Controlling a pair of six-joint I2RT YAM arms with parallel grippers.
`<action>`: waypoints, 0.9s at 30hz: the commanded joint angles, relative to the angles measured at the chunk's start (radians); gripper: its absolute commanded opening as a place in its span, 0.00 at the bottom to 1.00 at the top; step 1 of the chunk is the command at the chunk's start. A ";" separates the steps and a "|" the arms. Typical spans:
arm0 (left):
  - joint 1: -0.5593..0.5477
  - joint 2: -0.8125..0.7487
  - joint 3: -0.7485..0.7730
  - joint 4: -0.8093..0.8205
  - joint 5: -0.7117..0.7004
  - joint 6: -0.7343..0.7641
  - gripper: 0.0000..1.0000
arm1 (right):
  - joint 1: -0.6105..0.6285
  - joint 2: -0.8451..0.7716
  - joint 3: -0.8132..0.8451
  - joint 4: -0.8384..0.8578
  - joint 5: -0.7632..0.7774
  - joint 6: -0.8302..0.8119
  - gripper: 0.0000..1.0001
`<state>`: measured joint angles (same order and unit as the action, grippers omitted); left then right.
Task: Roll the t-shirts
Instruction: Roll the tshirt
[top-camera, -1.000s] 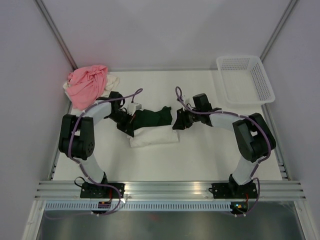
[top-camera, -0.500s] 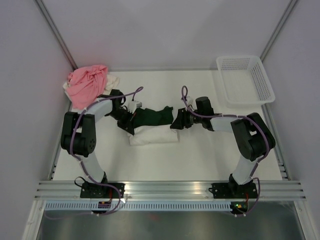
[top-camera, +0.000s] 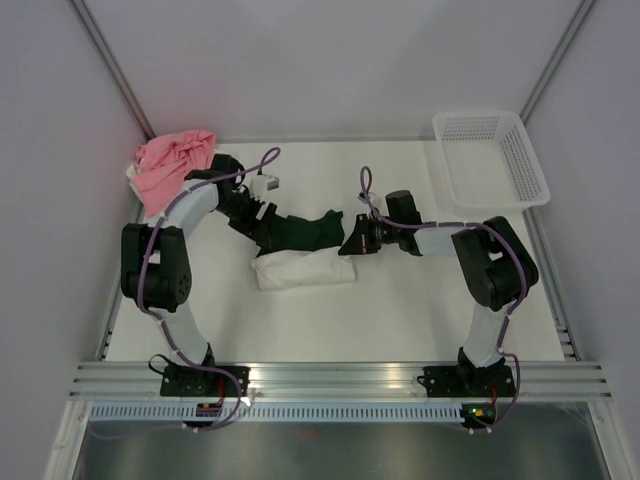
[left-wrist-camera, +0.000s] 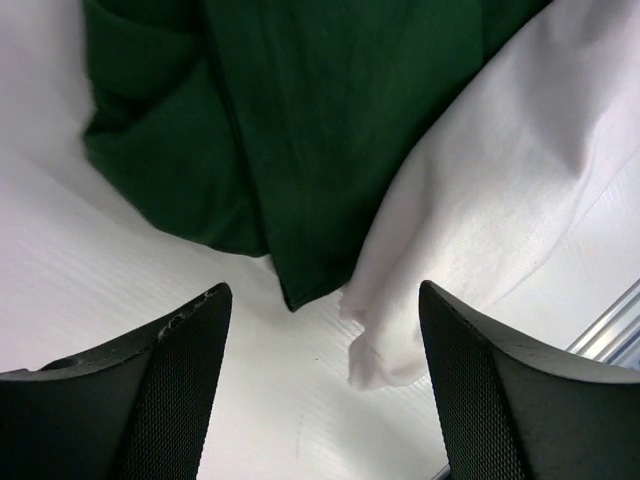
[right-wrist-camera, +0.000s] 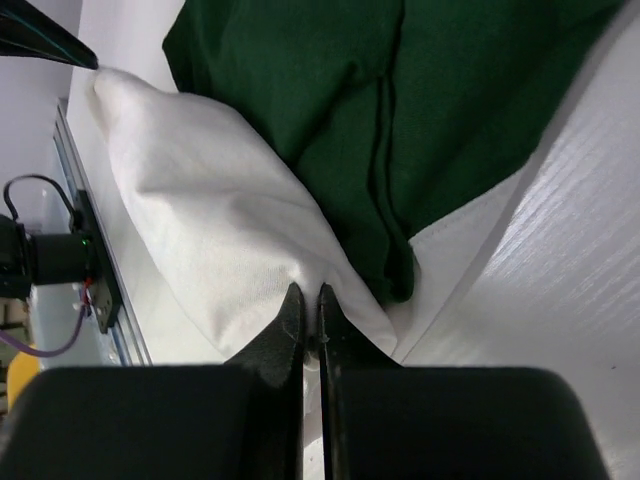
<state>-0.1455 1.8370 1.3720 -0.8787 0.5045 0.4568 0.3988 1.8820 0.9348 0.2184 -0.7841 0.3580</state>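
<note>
A dark green t-shirt (top-camera: 300, 230) lies crumpled at mid-table, partly over a folded white t-shirt (top-camera: 300, 270) just in front of it. My left gripper (top-camera: 263, 228) hovers open over their left ends; in the left wrist view its jaws (left-wrist-camera: 325, 390) stand wide above bare table, with the green t-shirt's (left-wrist-camera: 300, 130) corner and the white t-shirt's (left-wrist-camera: 500, 200) end between and beyond them. My right gripper (top-camera: 348, 243) is at their right ends, shut (right-wrist-camera: 310, 300) on a pinched fold of the white t-shirt (right-wrist-camera: 200, 200) beside the green t-shirt (right-wrist-camera: 400, 100). A pink t-shirt (top-camera: 170, 165) is bunched at the back left.
A white mesh basket (top-camera: 490, 158) stands at the back right corner. Grey walls close in the table on three sides. An aluminium rail (top-camera: 340, 378) runs along the near edge by the arm bases.
My left gripper has opened, let go of the cloth and drawn back toward the far left. My right gripper has closed on the white t-shirt's right end.
</note>
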 joint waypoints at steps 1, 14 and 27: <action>0.053 -0.074 0.073 0.003 0.045 0.005 0.81 | -0.023 0.031 0.029 0.104 0.031 0.146 0.00; -0.005 -0.407 -0.428 0.071 -0.056 0.049 0.68 | -0.028 0.037 0.010 0.142 0.178 0.285 0.00; -0.117 -0.294 -0.452 0.296 -0.058 -0.144 0.77 | -0.026 0.009 -0.013 0.137 0.230 0.300 0.00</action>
<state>-0.2363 1.5318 0.8909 -0.6788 0.4278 0.3866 0.3759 1.9270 0.9356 0.3359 -0.6029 0.6510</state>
